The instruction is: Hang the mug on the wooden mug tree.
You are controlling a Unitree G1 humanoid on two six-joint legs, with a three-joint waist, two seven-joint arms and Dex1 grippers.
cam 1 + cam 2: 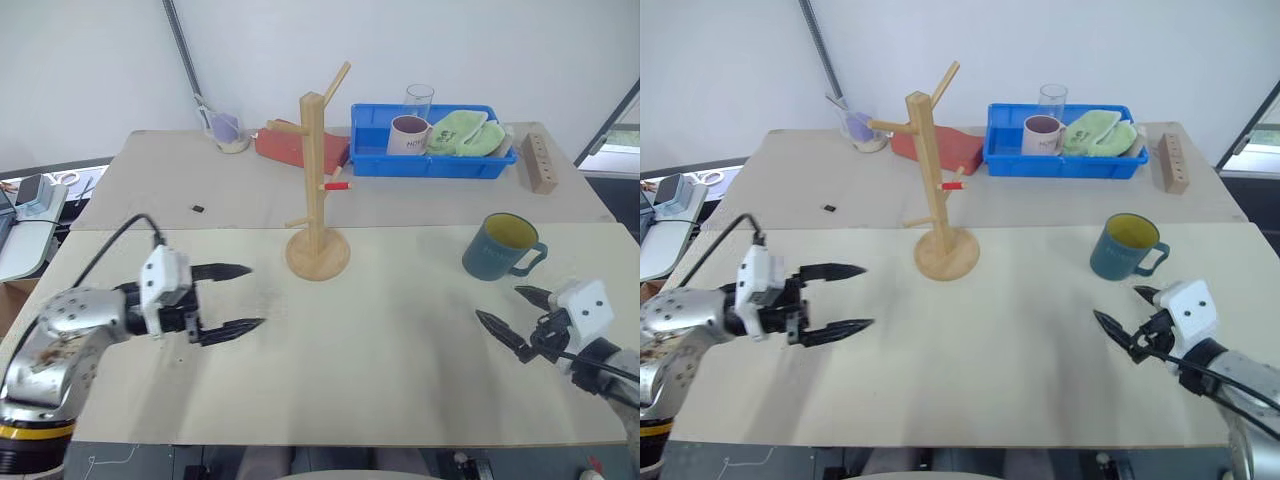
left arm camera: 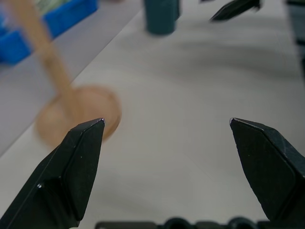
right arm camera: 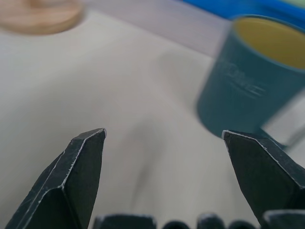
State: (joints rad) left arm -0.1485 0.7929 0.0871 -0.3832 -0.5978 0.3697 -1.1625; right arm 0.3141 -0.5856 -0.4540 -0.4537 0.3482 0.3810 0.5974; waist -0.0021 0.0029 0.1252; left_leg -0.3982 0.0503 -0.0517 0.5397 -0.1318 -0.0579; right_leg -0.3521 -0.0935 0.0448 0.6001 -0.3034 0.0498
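Now teal-blue mug with yellow interior (image 1: pixel 503 247) upright on bench (image 1: pixel 380 350), near spread, empty right end effector (image 1: pixel 510 315); left end effector (image 1: pixel 240 297) spread, empty, facing tall light-wood mug tree (image 1: pixel 317 180).

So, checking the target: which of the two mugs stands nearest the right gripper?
The teal mug with the yellow inside, alone on the table just beyond the right gripper; the white mug sits in the blue bin.

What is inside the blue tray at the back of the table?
Inside the blue tray stand a white mug and a green cloth. The tray floor under them is hidden.
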